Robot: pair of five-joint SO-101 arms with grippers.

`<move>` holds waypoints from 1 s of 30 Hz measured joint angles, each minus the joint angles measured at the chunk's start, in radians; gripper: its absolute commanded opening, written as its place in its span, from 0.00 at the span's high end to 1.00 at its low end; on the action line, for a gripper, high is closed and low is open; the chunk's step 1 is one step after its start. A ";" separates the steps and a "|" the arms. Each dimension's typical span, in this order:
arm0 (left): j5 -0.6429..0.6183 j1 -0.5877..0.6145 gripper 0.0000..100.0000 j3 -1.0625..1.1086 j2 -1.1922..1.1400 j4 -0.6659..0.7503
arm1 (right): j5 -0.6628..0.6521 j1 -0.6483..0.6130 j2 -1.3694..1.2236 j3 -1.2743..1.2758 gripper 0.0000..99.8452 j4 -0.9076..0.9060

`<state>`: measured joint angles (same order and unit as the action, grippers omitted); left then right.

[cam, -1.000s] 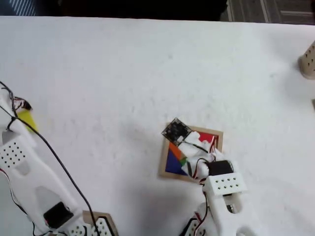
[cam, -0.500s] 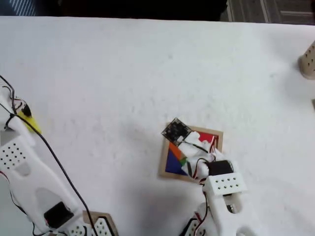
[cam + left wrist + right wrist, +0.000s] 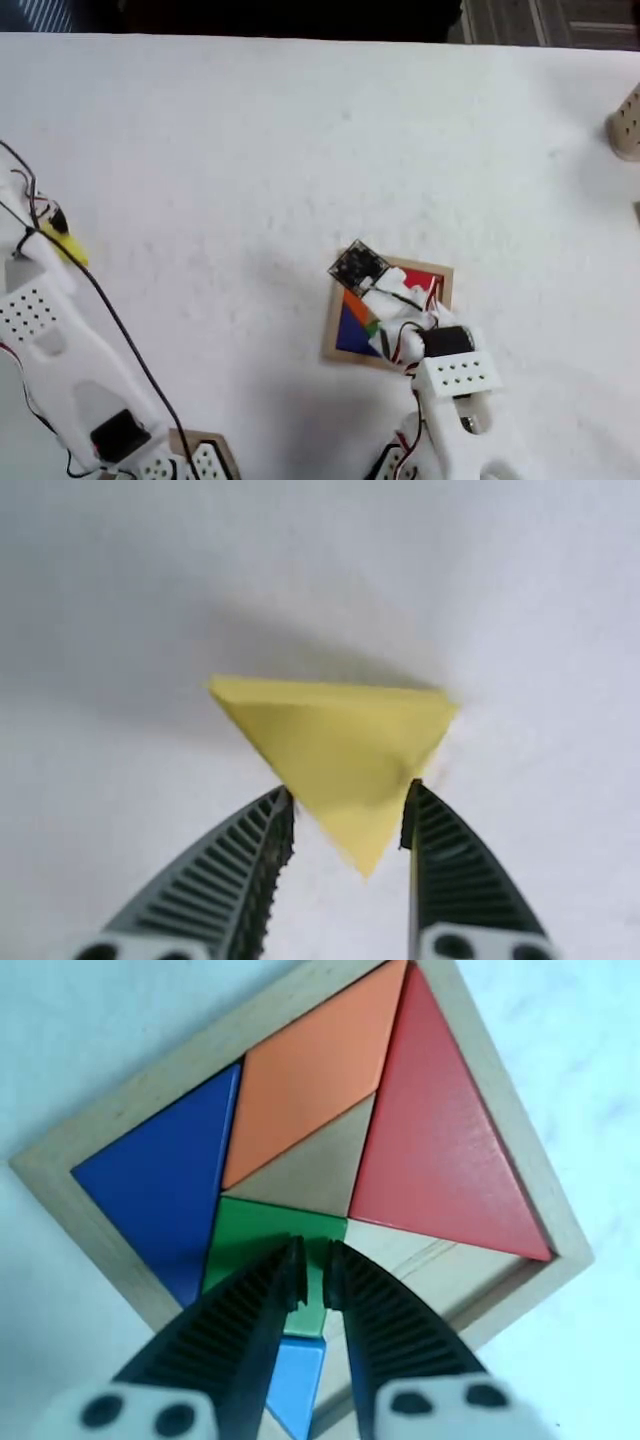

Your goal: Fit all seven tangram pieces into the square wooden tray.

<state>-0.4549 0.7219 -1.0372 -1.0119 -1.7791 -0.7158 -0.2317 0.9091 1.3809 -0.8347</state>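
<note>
The square wooden tray [image 3: 443, 277] lies on the white table right of centre, under my right arm [image 3: 455, 375]. In the right wrist view the tray [image 3: 150, 1095] holds a dark blue triangle [image 3: 160, 1200], an orange parallelogram [image 3: 310, 1070], a red triangle [image 3: 440, 1150], a plain wood triangle [image 3: 310, 1175], a green square [image 3: 250, 1250] and a light blue piece [image 3: 295, 1370]. My right gripper [image 3: 312, 1260] hangs shut over the green square, holding nothing. Far left, my left gripper [image 3: 348, 800] is shut on one corner of the yellow triangle [image 3: 330, 735] [image 3: 66, 245], above the table.
Bare tray floor [image 3: 430, 1260] shows beside the red triangle. A perforated beige post [image 3: 625, 125] stands at the right edge. A wooden block [image 3: 205, 455] sits by the left arm's base. The table's far edge runs along the top.
My left gripper has drifted slightly right and away with the yellow triangle in it. The right arm and the tray have stayed still.
</note>
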 measured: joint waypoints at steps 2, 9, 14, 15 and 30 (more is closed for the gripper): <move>0.000 -0.021 0.82 0.000 0.006 0.002 | 0.000 0.000 0.000 0.000 0.96 0.000; 0.000 -0.100 0.82 0.000 0.008 0.068 | 0.000 0.000 0.000 0.000 0.96 0.000; -0.002 -0.137 0.82 0.000 0.008 0.101 | 0.000 0.000 0.000 0.000 0.96 0.000; -0.008 -0.138 0.82 0.000 0.008 0.109 | 0.000 0.000 0.000 0.000 0.96 0.000; -0.018 -0.203 0.82 0.000 0.008 0.310 | 0.000 0.000 0.000 0.000 0.96 0.000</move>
<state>-0.4733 0.5194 -1.0372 -1.0042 -1.4691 -0.7158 -0.2317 0.9091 1.3809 -0.8347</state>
